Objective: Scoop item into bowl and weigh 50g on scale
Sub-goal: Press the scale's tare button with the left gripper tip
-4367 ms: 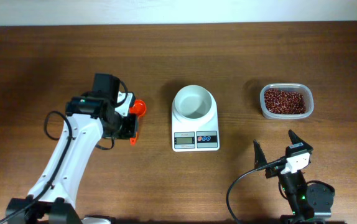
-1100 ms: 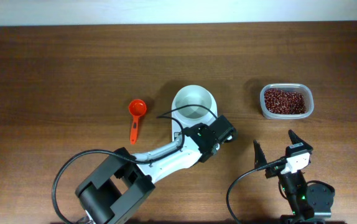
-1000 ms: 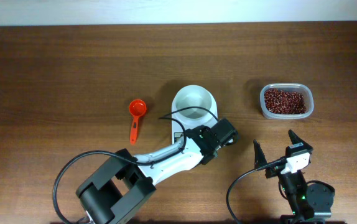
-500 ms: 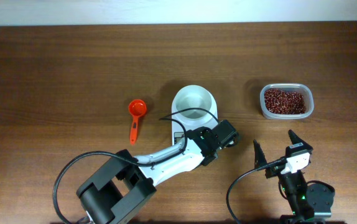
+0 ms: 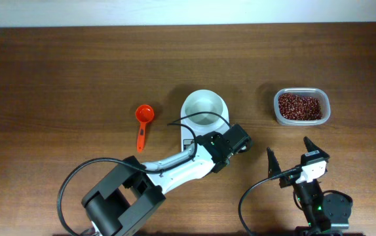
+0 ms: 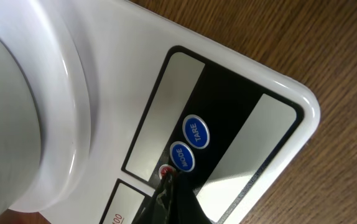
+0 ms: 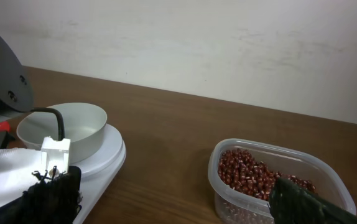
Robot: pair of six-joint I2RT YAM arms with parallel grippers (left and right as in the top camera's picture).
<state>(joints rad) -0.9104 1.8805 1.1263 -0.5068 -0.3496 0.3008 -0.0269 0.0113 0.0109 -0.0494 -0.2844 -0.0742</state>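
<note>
While clenched, left tool (image 6: 169, 185) tip rests on scale (image 6: 228, 118) front | right tool (image 5: 287, 151) released

Bowl (image 7: 63, 127) sits on the scale (image 7: 107, 163) at left. Tub (image 7: 328, 180) of beans (image 7: 247, 177) on the right, well apart from it on the wood table (image 7: 166, 124). Right gripper (image 7: 175, 180) is spread wide, a finger in each bottom corner. Left arm (image 7: 1, 71) crowds the left edge.

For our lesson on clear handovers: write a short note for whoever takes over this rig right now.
Left gripper: shut, tip at the buttons of the scale.
Right gripper: open, holding nothing.
Bowl sits on the scale, empty; beans in the tub; scoop lies on the table, left of the scale.
Done: bowl on scale.
Left: scoop beans, weigh out.
</note>
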